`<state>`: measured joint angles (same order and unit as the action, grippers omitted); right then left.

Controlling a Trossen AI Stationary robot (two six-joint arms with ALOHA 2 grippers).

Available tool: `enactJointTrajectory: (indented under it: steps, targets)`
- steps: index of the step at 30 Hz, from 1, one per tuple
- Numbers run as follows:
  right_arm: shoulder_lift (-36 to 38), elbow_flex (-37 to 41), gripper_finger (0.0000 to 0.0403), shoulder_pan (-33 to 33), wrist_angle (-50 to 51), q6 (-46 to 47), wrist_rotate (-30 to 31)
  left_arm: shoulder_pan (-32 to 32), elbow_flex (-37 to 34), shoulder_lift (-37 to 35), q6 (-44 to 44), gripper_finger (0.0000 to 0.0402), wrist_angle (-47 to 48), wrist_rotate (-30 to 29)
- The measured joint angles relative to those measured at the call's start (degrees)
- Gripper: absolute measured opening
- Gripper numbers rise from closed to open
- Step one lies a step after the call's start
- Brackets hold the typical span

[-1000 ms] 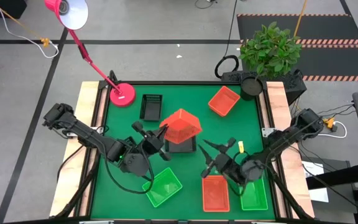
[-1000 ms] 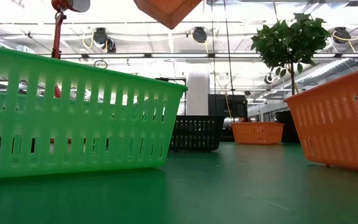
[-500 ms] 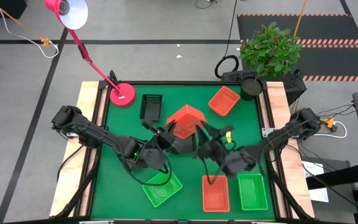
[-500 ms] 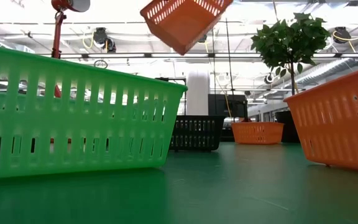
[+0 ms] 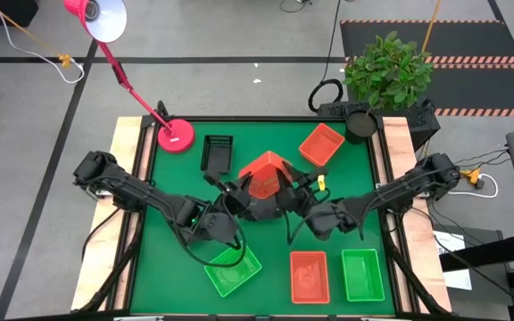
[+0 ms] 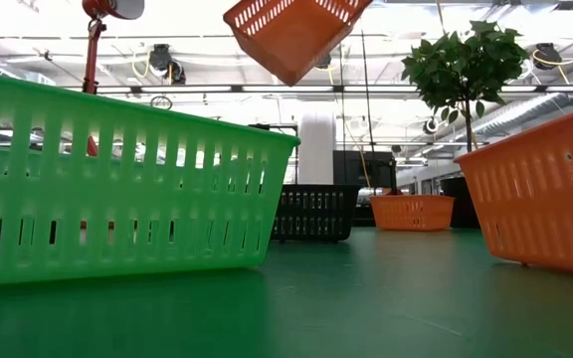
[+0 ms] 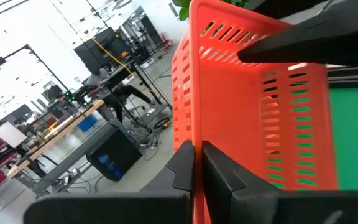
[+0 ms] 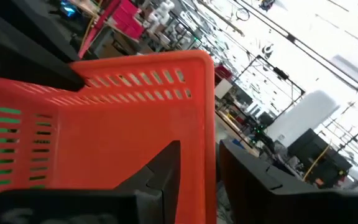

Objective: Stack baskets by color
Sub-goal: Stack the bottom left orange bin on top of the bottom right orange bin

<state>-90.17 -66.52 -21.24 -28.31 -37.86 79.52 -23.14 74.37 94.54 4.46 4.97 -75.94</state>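
Red-orange basket (image 5: pixel 263 175): held in mid-air over the table's centre, tipped, one corner down; long axis unclear.
Left gripper (image 5: pixel 236 190): fingers pinched on its rim.
Right gripper (image 5: pixel 290 185): fingers straddle opposite rim.

Green-topped table (image 5: pixel 172 178) with bare wood strips down both sides. Sitting on it: a black basket (image 5: pixel 218 152) near the pink lamp base (image 5: pixel 176 135) at the far left corner, a red-orange basket (image 5: pixel 321 144) far right, and along the near edge a tilted green basket (image 5: pixel 233 270), another red-orange one (image 5: pixel 309 276), and a second green one (image 5: pixel 362 274) beside it.
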Motion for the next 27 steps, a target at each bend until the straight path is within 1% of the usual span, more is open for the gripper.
enactJointTrajectory:
  steps: [3, 7, 9, 11, 13, 16, 20, 22, 23, 24, 27]
  targets:
    - [0.0, 0.13, 0.0071, 0.25, 0.22, 1.5, -0.01, -0.13, 0.0, 0.0, 0.19, 0.0012, -0.02, 0.06]
    - [0.0, 0.17, 0.0012, 0.25, 2.1, 4.26, -0.01, -0.16, 0.0, 0.0, 2.07, 0.0008, 0.02, 2.19]
    - [0.0, 0.19, 0.0008, 0.23, 2.9, 5.6, 0.33, -0.17, 0.0, 0.0, 3.01, 0.0019, -0.02, 4.1]
    - [0.0, 0.19, 0.0009, 0.25, 4.38, 7.55, 0.59, -0.11, 0.0, 0.0, 3.08, 0.0041, 0.0, 6.16]
    - [0.0, 0.19, 0.0004, 0.09, 6.34, 9.86, 0.19, -0.21, 0.0, 0.0, 2.3, 0.0071, -0.32, 6.99]
    - [0.0, 0.21, 0.0003, -0.81, 9.0, 12.31, -0.18, -1.32, 0.0, -0.38, 1.37, 0.0128, -0.6, 8.27]
    - [0.61, 0.21, 0.0002, -2.53, 11.79, 14.56, -0.6, -4.01, 0.0, -2.73, 1.47, 0.0205, -0.5, 9.2]
    - [1.11, 0.21, 0.0001, -2.99, 13.49, 19.68, -3.16, -5.67, 0.0, -4.34, 1.43, 0.0235, -0.2, 9.17]
    - [1.38, 0.21, 0.0001, -3.01, 15.08, 23.81, -5.53, -6.47, 0.0, -5.0, 1.39, 0.0247, -0.08, 9.14]
    - [1.51, 0.21, 0.0001, -3.03, 16.9, 28.99, -8.93, -7.23, 0.0, -5.67, 1.36, 0.0256, -0.11, 9.09]
    - [1.19, 0.21, 0.0001, -1.89, 22.97, 43.76, -23.39, -9.71, 0.0, -7.96, 0.74, 0.027, 0.98, 8.62]
